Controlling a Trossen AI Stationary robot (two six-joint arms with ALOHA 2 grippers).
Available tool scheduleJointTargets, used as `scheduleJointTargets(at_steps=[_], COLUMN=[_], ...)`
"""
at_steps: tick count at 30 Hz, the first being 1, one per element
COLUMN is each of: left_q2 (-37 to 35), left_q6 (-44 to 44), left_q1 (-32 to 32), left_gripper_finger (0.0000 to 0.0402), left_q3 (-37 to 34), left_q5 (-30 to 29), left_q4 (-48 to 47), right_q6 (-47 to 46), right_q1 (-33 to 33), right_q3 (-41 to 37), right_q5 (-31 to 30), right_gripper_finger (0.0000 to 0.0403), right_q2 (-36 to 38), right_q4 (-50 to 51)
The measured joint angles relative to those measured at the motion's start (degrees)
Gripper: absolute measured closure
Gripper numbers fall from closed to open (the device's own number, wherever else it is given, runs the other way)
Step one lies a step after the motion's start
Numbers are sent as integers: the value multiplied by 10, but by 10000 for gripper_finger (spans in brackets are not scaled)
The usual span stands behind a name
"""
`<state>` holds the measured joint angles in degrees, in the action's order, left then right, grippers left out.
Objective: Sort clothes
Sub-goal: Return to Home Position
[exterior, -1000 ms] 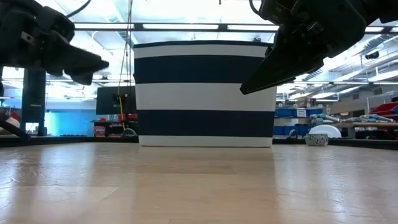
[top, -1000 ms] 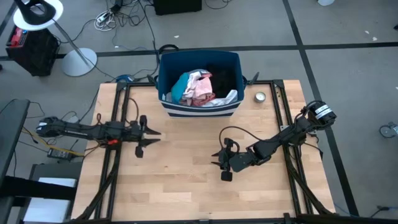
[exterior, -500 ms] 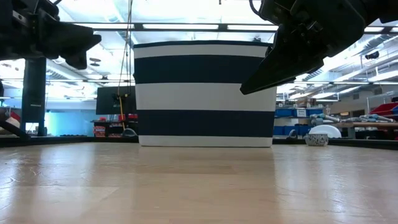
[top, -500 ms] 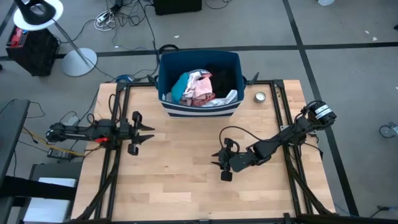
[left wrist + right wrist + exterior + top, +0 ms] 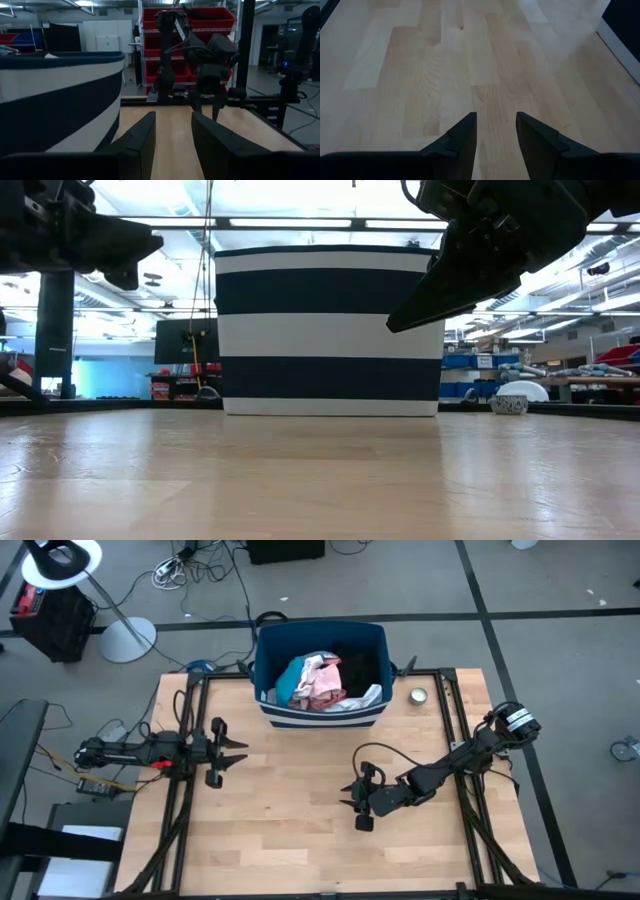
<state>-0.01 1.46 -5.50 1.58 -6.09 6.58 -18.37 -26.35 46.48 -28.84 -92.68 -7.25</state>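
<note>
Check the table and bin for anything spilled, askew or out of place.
Nothing stands out. The clothes lie piled inside the bin, and the low view shows none hanging over its front wall. A small tin sits on the table beside the bin. The left hand and right hand hover open and empty.

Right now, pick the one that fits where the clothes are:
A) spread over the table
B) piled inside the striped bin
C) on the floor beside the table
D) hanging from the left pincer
B: the high view shows the clothes heaped inside the bin, while the left pincer and the right pincer are both open and hold nothing.
</note>
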Motion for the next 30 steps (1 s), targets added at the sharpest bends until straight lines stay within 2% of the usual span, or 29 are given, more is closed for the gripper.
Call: scheduleJointTargets(at_steps=[8, 12, 24, 30], left_q2=[0, 0, 0, 0], left_q6=[-10, -21, 27, 28], left_q1=[0, 0, 0, 0], left_gripper_finger=[270, 270, 270, 270], left_q3=[-10, -11, -11, -11], left_q5=[38, 39, 38, 38], left_q4=[-23, -60, -57, -57], right_q6=[0, 0, -17, -56], right_q1=[0, 0, 3, 12], right_q3=[0, 0, 0, 0], right_q5=[0, 0, -2, -51], right_gripper_finger=[266, 266, 266, 266], right_q2=[0, 0, 0, 3], right_q4=[-2, -3, -5, 52])
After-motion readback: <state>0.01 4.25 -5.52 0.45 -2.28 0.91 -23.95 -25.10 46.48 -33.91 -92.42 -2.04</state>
